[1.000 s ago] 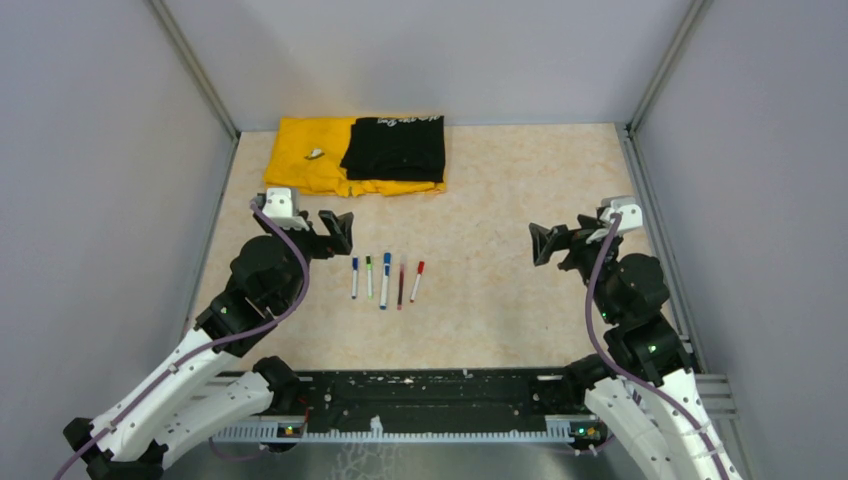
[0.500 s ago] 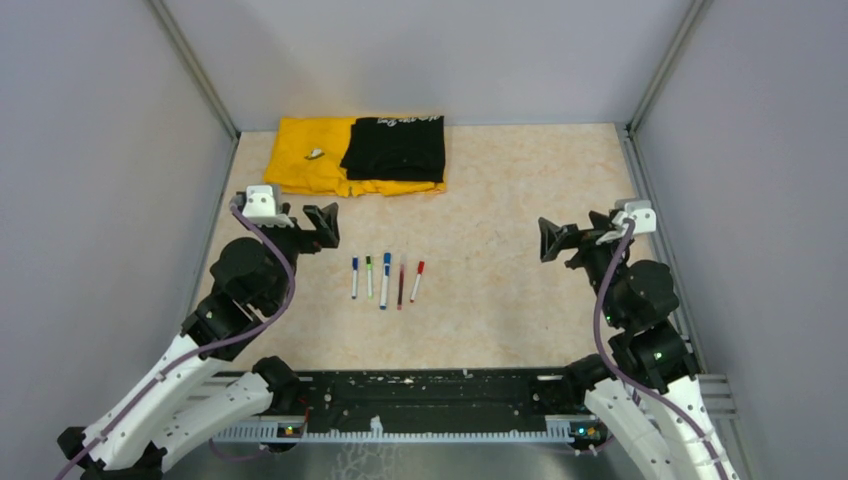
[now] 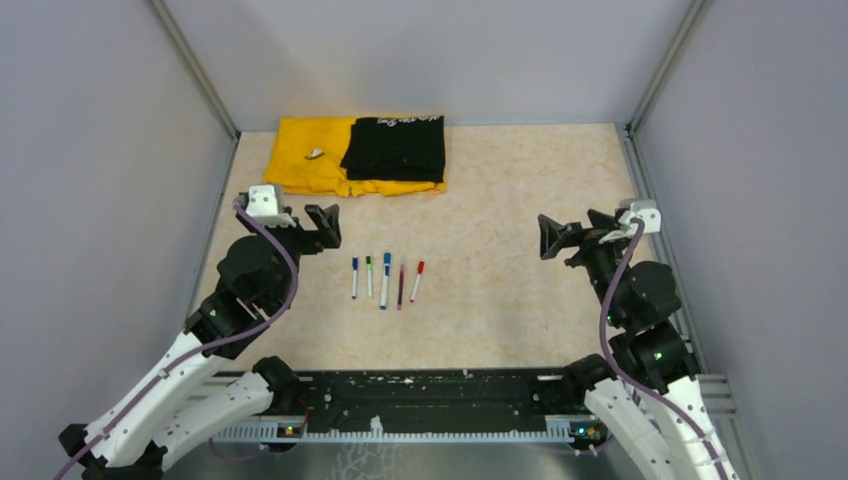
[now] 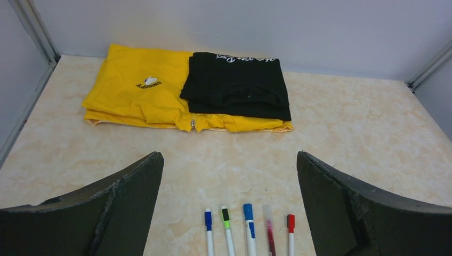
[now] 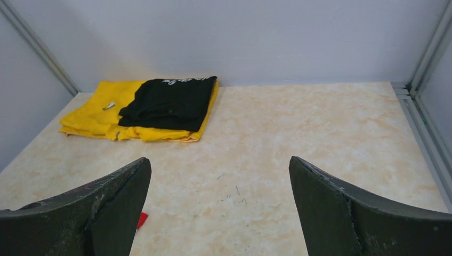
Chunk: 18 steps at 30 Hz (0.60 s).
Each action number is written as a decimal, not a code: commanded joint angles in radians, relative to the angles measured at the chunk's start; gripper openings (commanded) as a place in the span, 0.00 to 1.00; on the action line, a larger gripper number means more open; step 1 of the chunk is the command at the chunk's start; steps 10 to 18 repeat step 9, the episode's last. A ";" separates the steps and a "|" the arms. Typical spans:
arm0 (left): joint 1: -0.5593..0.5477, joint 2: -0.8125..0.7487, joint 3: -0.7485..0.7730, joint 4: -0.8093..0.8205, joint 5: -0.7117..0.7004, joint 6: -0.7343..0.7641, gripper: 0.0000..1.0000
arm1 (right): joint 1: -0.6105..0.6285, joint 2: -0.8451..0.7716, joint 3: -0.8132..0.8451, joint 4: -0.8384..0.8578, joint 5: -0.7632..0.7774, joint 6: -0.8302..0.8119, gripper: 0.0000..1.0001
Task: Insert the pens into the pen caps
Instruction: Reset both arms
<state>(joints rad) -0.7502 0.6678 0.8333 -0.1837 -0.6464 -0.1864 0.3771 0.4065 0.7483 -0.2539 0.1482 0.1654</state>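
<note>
CHANGE: left claw [image 3: 325, 224] and right claw [image 3: 553, 237] are easing back outward, both gaping wide, holding nothing | PENS: five pens [image 3: 385, 279] are lying unmoved in a row on the tabletop [image 3: 500, 190], 4 o'clock of left claw, 8 o'clock of right claw | CAPS: pen caps [image 4: 248, 210] seemingly seated on tips, too small to confirm | READ: task is probably wrapping up

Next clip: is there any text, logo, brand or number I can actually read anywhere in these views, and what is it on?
Nothing here is sharp enough to quote.
White lettering along the far edge of the folded black shirt: too blurred and skewed to read.
Small pale emblem with a dark word beneath it on the folded yellow shirt: too small to read.
The pens: no legible print on the barrels.
</note>
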 commanded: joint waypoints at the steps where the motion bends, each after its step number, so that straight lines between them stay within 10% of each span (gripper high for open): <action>1: 0.000 -0.025 -0.007 -0.003 -0.057 0.016 0.99 | -0.002 -0.020 0.043 0.010 0.156 0.011 0.98; 18: 0.000 -0.032 -0.002 0.002 -0.058 0.025 0.99 | -0.002 -0.036 0.031 0.035 0.193 0.012 0.98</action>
